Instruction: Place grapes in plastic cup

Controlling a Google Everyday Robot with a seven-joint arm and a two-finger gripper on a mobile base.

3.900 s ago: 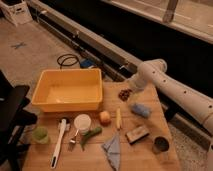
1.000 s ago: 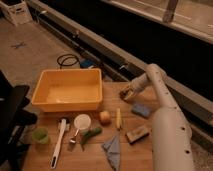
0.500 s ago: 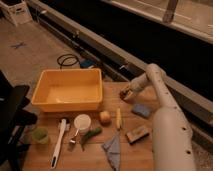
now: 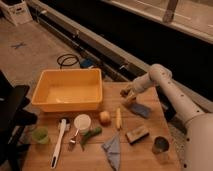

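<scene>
The grapes (image 4: 123,92) show only as a small dark lump at the table's far right, near the back edge. My gripper (image 4: 127,96) has come down onto them from the right and looks shut on them, hiding most of the bunch. The plastic cup (image 4: 40,135), translucent light green, stands at the front left corner, far from the gripper across the table.
A yellow bin (image 4: 67,102) fills the back left. In the middle are a white cup (image 4: 82,122), an orange fruit (image 4: 104,117) and a banana (image 4: 118,119). A blue sponge (image 4: 141,110), brown bar (image 4: 136,134), metal cup (image 4: 160,145), blue cloth (image 4: 114,150) and white brush (image 4: 59,142) lie around them.
Since the earliest frame the arm has swung in and lowered the gripper onto the grapes. Over the last second the gripper has moved.
</scene>
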